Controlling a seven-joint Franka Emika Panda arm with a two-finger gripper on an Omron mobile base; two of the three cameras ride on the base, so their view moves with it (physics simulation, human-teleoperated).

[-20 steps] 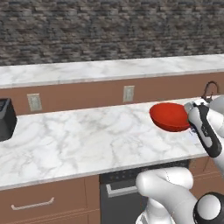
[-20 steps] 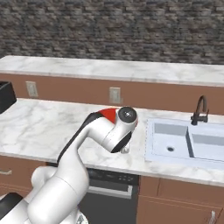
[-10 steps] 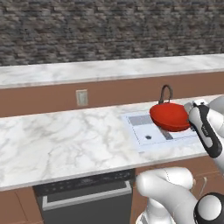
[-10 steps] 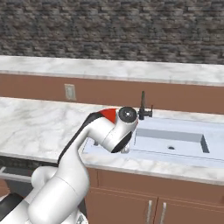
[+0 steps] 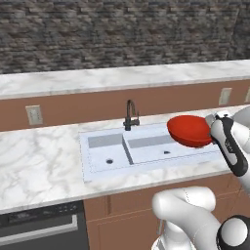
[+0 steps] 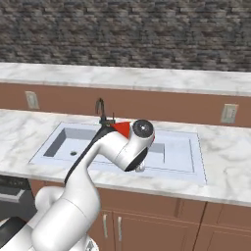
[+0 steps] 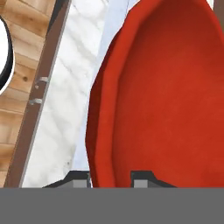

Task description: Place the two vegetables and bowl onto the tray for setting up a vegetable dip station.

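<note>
My arm rises from 5 o'clock in the left base view, elbow bent, forearm reaching up at 3 o'clock. My gripper (image 7: 111,177) is clamped on the rim of the red bowl (image 5: 189,131), one fingertip on each side of its wall, holding it tilted on edge, well above the surface below

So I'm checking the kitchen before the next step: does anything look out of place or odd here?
Only the glossy red round bowl: it hangs in the air over the white double sink, tipped on edge, its rim pinched in the gripper. Nothing looks spilled or damaged.
</note>
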